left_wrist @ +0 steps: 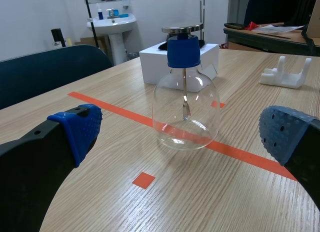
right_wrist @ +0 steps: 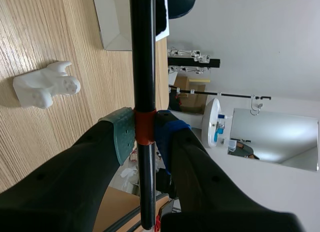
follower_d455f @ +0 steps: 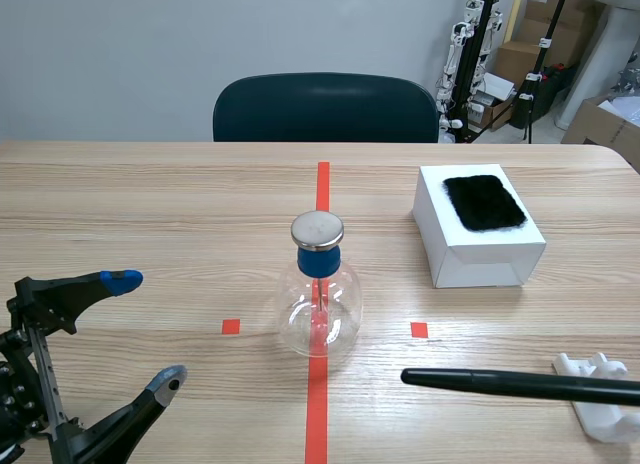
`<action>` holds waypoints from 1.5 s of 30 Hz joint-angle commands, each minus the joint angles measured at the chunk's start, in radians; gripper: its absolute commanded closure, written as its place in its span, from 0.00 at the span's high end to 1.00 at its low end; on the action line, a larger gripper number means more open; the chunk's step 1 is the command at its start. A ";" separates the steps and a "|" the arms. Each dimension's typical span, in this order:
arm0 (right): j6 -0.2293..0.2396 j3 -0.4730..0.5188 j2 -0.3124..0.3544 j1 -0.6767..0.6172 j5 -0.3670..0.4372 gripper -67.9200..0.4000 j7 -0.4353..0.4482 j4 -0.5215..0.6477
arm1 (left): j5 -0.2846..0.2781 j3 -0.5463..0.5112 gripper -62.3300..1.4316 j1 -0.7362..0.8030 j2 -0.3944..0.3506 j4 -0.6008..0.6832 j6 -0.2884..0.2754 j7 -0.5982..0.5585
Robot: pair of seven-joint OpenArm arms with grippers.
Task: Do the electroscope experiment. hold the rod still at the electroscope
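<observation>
Nearest, the right gripper is clenched on the long black rod at its orange band, probably to leave the working end untouched, while the left gripper rests spread and empty. The rod's tip points at the clear glass electroscope flask with blue stopper and metal disc, near but apart from it. Farther off sits the white box topped with black fur, presumably for rubbing.

The light wood-grain tabletop carries a glass-flask electroscope at its middle, a white box beyond it to the right, and a white plastic rod stand near the right edge.
</observation>
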 commanded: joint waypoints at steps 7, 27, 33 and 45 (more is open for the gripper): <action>-0.011 0.006 0.003 -0.002 0.014 0.01 0.000 0.015 | -0.014 -0.003 1.00 -0.005 -0.011 0.017 -0.002 -0.021; -0.039 0.007 0.036 -0.001 0.053 0.01 -0.013 0.015 | -0.014 -0.003 1.00 -0.005 -0.011 0.017 -0.002 -0.020; -0.046 0.007 0.100 0.007 0.101 0.01 -0.084 0.014 | -0.014 -0.003 1.00 -0.005 -0.011 0.017 -0.002 -0.020; -0.060 0.008 0.281 0.055 0.259 0.01 -0.274 -0.005 | -0.013 -0.003 1.00 -0.005 -0.011 0.017 -0.002 -0.020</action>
